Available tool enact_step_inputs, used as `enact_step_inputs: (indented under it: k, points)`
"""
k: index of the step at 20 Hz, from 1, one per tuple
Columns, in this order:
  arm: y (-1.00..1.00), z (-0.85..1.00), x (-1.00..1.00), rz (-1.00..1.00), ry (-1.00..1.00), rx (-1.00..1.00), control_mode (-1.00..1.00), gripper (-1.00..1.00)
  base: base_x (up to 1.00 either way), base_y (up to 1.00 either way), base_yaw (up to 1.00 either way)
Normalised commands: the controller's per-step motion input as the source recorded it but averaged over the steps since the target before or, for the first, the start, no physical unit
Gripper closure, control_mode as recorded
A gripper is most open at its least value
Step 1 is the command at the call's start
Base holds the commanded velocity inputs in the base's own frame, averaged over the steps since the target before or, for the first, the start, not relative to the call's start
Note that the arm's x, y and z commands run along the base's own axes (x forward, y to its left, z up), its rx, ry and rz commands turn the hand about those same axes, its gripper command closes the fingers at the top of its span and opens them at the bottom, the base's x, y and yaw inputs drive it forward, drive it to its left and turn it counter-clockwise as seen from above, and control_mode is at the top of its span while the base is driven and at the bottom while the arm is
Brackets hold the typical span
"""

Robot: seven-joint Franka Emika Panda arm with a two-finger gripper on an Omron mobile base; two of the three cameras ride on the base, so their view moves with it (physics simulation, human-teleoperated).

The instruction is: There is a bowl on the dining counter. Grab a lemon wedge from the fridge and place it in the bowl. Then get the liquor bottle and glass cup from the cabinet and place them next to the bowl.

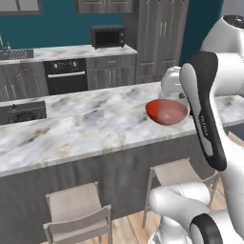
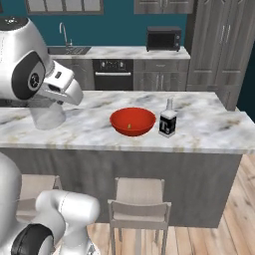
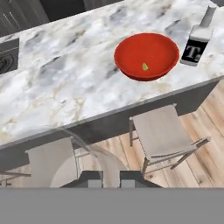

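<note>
The glossy red bowl stands on the marble dining counter, with a small yellow lemon wedge lying inside it. Close to the bowl's right stands the liquor bottle, upright, with its black "T" label. My gripper is shut on the clear glass cup. It holds the cup in the air to the left of the bowl, over the counter's near edge. In the left base view my arm hides the fingers.
Pale stools stand along the counter's near side. A dark cooktop is set into the counter's left end. Oven, microwave and sink line the back wall.
</note>
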Motion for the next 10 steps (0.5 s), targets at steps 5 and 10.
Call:
enact_step_inputs:
  k: [5,10]
  points:
    - [0.48,-0.37,0.30,-0.31,0.02,0.00,-1.00,1.00,0.00,0.00,0.00]
    - [0.35,-0.43,0.53,-0.36,0.00,0.00,-1.00,1.00,0.00,0.00,0.00]
